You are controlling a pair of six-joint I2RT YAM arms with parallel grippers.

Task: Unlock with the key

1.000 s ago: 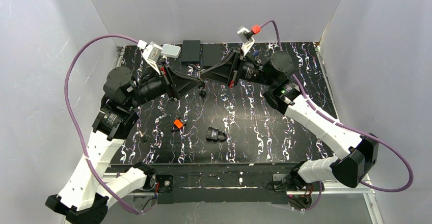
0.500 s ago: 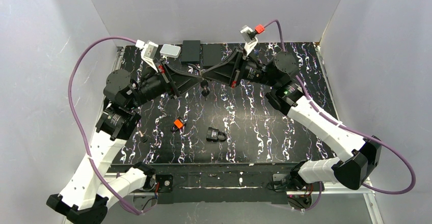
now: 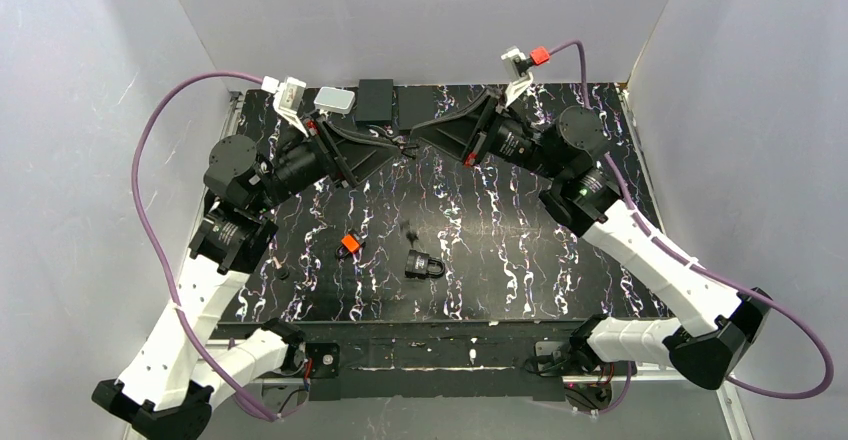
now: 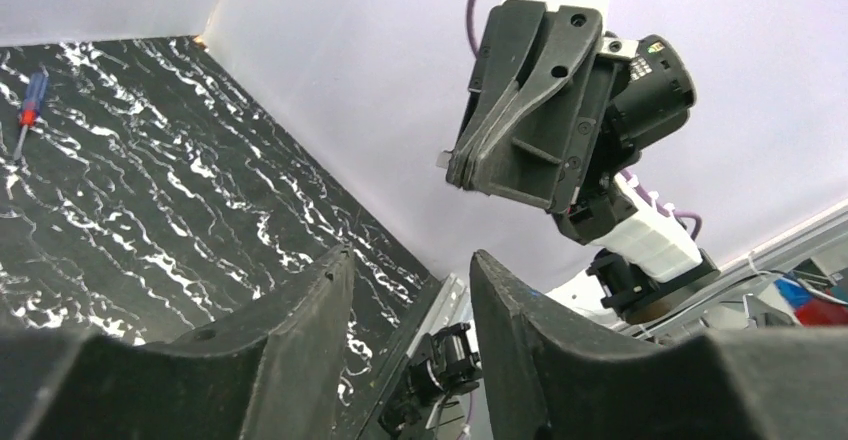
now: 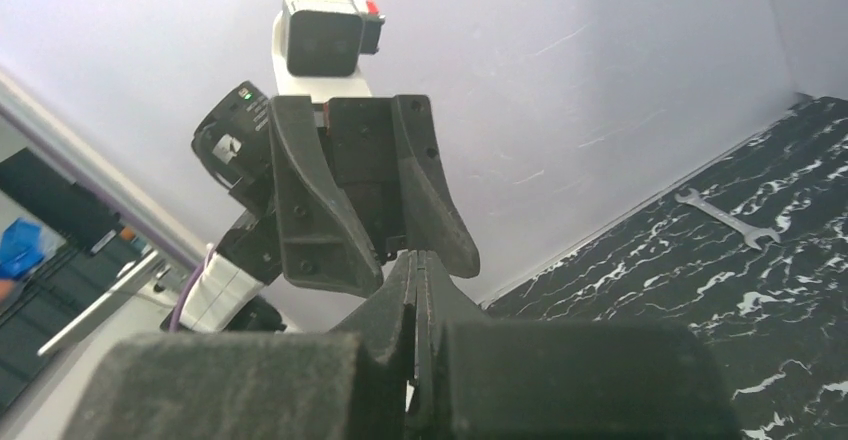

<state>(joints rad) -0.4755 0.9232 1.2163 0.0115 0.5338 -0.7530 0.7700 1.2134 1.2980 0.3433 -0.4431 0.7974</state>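
My left gripper (image 4: 405, 300) hangs in the air beyond the black padlock (image 3: 425, 264), jaws partly apart and empty. My right gripper (image 5: 416, 280) faces it there, jaws pressed together, with nothing visible between them. The key (image 3: 348, 244) is in the air above the table (image 3: 520, 260).

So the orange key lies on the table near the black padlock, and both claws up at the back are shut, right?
Not both. The left gripper is open, its fingers apart with nothing between them, as the left wrist view shows. The right gripper is shut, and the key is in the air above the table, not lying on it.
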